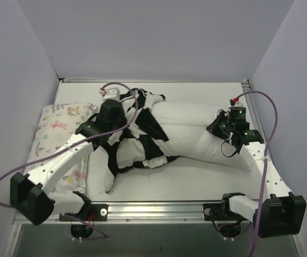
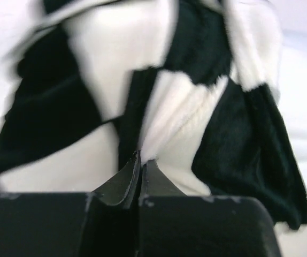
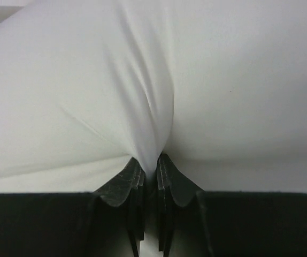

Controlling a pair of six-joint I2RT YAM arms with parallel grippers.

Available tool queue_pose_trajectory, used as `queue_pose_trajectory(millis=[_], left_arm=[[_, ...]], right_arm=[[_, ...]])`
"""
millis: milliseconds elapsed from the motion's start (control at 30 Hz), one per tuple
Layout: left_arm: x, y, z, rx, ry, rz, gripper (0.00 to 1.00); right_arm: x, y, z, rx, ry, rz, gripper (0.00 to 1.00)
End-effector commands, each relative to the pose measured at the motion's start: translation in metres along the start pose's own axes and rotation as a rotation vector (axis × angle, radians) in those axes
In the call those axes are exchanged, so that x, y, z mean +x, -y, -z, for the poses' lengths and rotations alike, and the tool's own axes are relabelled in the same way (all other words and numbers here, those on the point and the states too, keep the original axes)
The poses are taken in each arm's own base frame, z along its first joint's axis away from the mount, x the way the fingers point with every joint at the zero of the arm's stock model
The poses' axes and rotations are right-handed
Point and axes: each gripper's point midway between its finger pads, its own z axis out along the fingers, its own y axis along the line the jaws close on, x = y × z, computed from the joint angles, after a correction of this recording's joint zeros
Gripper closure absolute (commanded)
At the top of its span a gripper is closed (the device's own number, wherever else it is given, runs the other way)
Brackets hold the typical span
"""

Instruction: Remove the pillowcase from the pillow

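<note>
The plain white pillow (image 1: 196, 134) lies across the table, its right part bare. The black and white checkered pillowcase (image 1: 143, 134) is bunched over its left end. My left gripper (image 1: 110, 115) is above the bunched cover, shut on a fold of the pillowcase (image 2: 159, 107); its fingertips (image 2: 135, 163) pinch the fabric. My right gripper (image 1: 221, 127) is at the pillow's right end, shut on a pinch of the white pillow (image 3: 159, 80), which fills the right wrist view; the cloth runs between its fingertips (image 3: 137, 168).
A pale pillow printed with small pastel animals (image 1: 57, 134) lies along the left wall under my left arm. The metal rail (image 1: 159, 209) marks the near table edge. Purple cables loop beside both arms. Grey walls enclose the table on three sides.
</note>
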Motion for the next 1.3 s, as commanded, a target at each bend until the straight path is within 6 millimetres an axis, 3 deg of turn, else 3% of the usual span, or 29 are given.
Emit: queue_pose_trajectory(millis=[0, 67, 133, 200, 267, 300, 333, 400, 433, 467, 500, 533, 633, 667, 767, 967, 1033, 1067, 1100, 1133, 1167, 1200, 1233, 1267], left_arm=[[-0.015, -0.125, 0.024, -0.289, 0.034, 0.125, 1.0], [-0.019, -0.15, 0.027, -0.286, 0.046, 0.199, 1.0], [-0.007, -0.157, 0.025, -0.287, 0.015, 0.207, 1.0], [0.009, -0.152, 0.017, -0.251, -0.031, 0.212, 1.0], [0.016, -0.131, 0.006, -0.148, -0.054, 0.216, 1.0], [0.022, -0.126, 0.003, -0.139, -0.069, 0.201, 1.0], [0.029, -0.113, 0.001, -0.118, -0.087, 0.166, 1.0], [0.041, -0.104, -0.007, -0.119, -0.121, 0.135, 1.0], [0.047, -0.099, -0.009, -0.11, -0.137, 0.12, 1.0], [0.05, -0.097, -0.012, -0.11, -0.147, 0.118, 1.0], [0.052, -0.096, -0.013, -0.109, -0.149, 0.12, 1.0], [0.052, -0.096, -0.013, -0.107, -0.147, 0.121, 1.0], [0.053, -0.097, -0.014, -0.107, -0.143, 0.119, 1.0], [0.05, -0.095, -0.013, -0.103, -0.137, 0.12, 1.0], [0.047, -0.091, -0.013, -0.084, -0.135, 0.122, 1.0], [0.037, -0.08, -0.009, -0.044, -0.12, 0.118, 1.0], [0.03, -0.074, -0.008, -0.02, -0.112, 0.108, 1.0], [0.028, -0.072, -0.006, -0.015, -0.114, 0.095, 1.0], [0.025, -0.07, -0.005, -0.005, -0.115, 0.087, 1.0], [0.016, -0.063, -0.001, 0.017, -0.102, 0.083, 1.0], [0.013, -0.057, 0.001, 0.043, -0.102, 0.07, 1.0], [0.009, -0.05, 0.003, 0.067, -0.101, 0.049, 0.97], [0.007, -0.037, 0.008, 0.102, -0.101, 0.024, 0.76], [-0.004, -0.026, 0.015, 0.127, -0.078, -0.002, 0.61]], right_arm=[[-0.001, 0.051, 0.008, 0.198, -0.016, -0.058, 1.0], [-0.001, 0.055, 0.008, 0.206, -0.016, -0.066, 1.0], [-0.001, 0.055, 0.008, 0.206, -0.015, -0.067, 1.0], [-0.001, 0.054, 0.008, 0.202, -0.015, -0.07, 1.0], [-0.003, 0.042, 0.01, 0.141, -0.022, -0.058, 1.0], [-0.003, 0.024, 0.012, 0.088, -0.024, -0.013, 1.0], [-0.005, 0.011, 0.018, 0.065, -0.009, 0.028, 0.94], [-0.008, -0.007, 0.027, 0.059, 0.03, 0.15, 0.72], [-0.004, -0.035, 0.036, -0.005, 0.034, 0.219, 0.47], [-0.004, -0.042, 0.041, -0.006, 0.05, 0.287, 0.38], [-0.007, -0.049, 0.045, 0.004, 0.08, 0.33, 0.24], [0.004, -0.071, 0.052, -0.044, 0.086, 0.406, 0.18], [0.016, -0.101, 0.057, -0.113, 0.111, 0.553, 0.04], [0.034, -0.115, 0.055, -0.161, 0.08, 0.618, 0.02], [0.066, -0.138, 0.044, -0.196, 0.033, 0.747, 0.0], [0.109, -0.144, -0.011, -0.144, -0.086, 0.836, 0.0], [0.121, -0.139, -0.028, -0.104, -0.13, 0.847, 0.09], [0.121, -0.134, -0.032, -0.072, -0.143, 0.845, 0.18], [0.12, -0.13, -0.036, -0.051, -0.156, 0.823, 0.67], [0.12, -0.127, -0.038, -0.039, -0.168, 0.789, 0.91], [0.124, -0.13, -0.036, -0.079, -0.197, 0.752, 0.99], [0.124, -0.132, -0.035, -0.102, -0.207, 0.719, 1.0], [0.118, -0.137, -0.032, -0.139, -0.199, 0.675, 1.0], [0.117, -0.142, -0.028, -0.17, -0.201, 0.644, 1.0]])
